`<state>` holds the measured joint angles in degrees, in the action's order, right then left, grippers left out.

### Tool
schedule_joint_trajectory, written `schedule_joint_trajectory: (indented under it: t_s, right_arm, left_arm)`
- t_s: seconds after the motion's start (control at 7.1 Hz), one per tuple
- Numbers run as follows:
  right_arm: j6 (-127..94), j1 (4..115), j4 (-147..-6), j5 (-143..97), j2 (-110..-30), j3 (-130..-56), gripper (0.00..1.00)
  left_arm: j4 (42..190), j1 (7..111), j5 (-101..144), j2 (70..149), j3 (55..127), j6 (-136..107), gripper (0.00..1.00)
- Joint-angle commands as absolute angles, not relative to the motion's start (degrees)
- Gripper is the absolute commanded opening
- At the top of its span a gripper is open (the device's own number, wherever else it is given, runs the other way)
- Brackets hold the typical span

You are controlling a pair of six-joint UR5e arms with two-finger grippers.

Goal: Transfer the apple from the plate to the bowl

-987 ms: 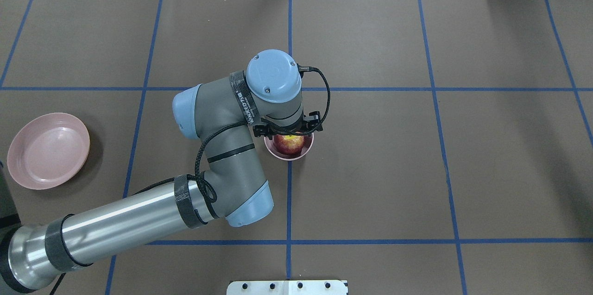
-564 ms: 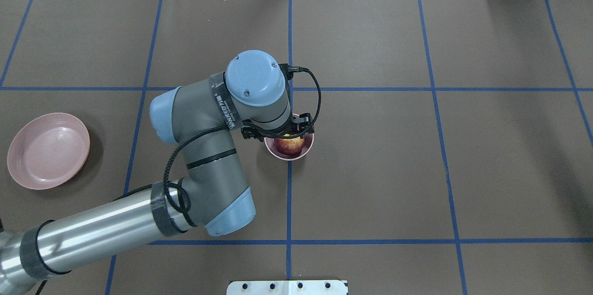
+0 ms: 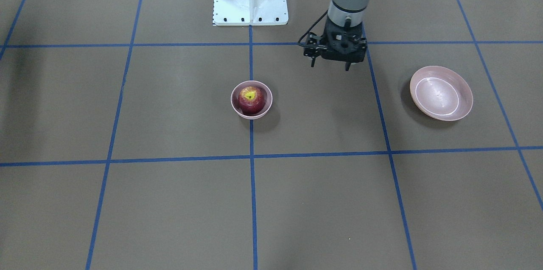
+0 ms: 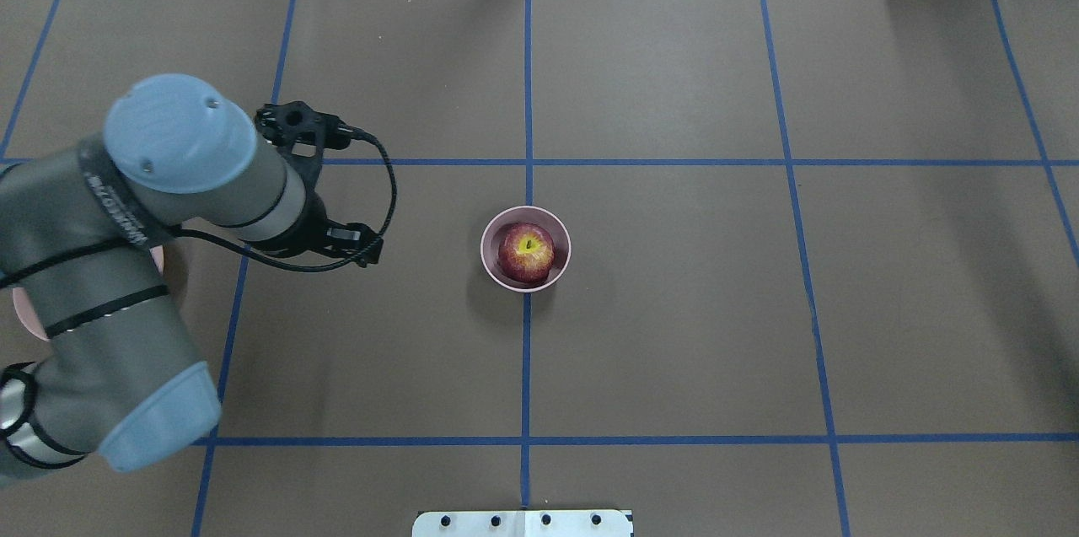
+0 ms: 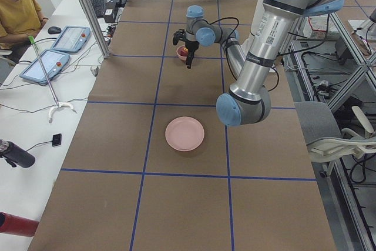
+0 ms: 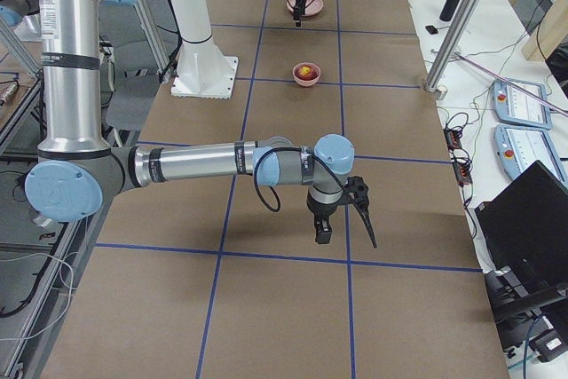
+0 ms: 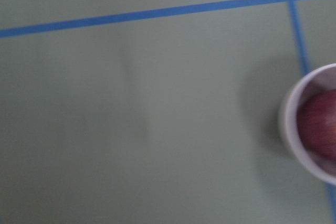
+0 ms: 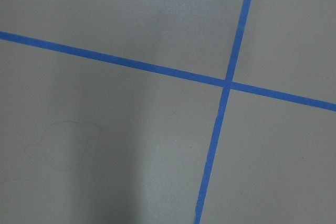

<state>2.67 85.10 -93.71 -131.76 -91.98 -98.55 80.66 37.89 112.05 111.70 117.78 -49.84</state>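
Apple (image 4: 526, 252) sits stem-up in bowl (image 4: 486, 259), mid-worktop (image 4: 674, 351), plate (image 3: 441, 93) bare at left; left gripper (image 3: 330, 65) spread, empty, between them; right gripper (image 6: 347, 242) spread, empty; apple likely firm, smooth, lightish, so pinch across widest girth

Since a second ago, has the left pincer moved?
Yes. The left pincer swung left in the overhead view, from over the bowl on the centre blue line to the next one leftward.
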Motion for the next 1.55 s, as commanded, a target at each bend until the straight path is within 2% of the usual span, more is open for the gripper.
schedule_joint_trajectory:
  t_s: [0.0, 0.42, 0.7, 0.85, 0.99, 1.41]
  right_arm:
    - [0.72, 87.70, -93.78, -131.57, -92.90, -98.00, 1.00]
    - [0.62, 89.47, -93.69, -131.57, -95.45, -98.00, 1.00]
    - [0.62, 89.47, -93.69, -131.66, -95.45, -97.91, 1.00]
    - [0.62, 89.47, -93.69, -131.83, -95.45, -98.00, 1.00]
    - [0.62, 89.47, -93.69, -131.84, -95.36, -98.00, 1.00]
    - [0.62, 89.47, -93.60, -131.84, -95.27, -98.00, 1.00]
  left_arm:
    - [80.42, 51.09, 120.82, 101.21, 119.88, -29.38, 0.98]
    - [80.77, 70.52, 125.42, 90.21, 114.72, -3.42, 0.98]
    - [82.70, 81.86, 129.87, 84.67, 107.01, 3.42, 0.98]
    - [84.53, 88.35, 134.86, 84.99, 100.96, 3.60, 0.98]
    - [88.38, 90.51, 142.31, 84.03, 98.20, 3.60, 0.98]
    - [88.51, 92.73, 141.51, 84.19, 99.58, 3.43, 0.98]
